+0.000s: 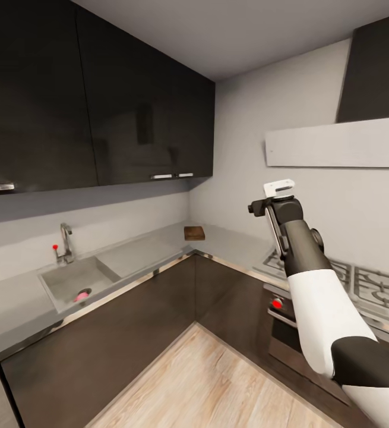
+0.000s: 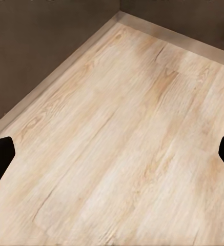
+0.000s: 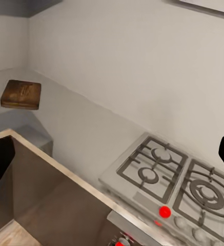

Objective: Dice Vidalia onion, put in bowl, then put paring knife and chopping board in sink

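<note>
Glossy grey countertop (image 1: pixel 16 309); pale-pink round Vidalia onion (image 1: pixel 82 295) in sink (image 1: pixel 69 276); both grippers spread, empty

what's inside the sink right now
A small pink Vidalia onion lies in the sink basin near its front wall. The rest of the visible basin floor looks bare; the front wall hides the strip just behind it.
</note>
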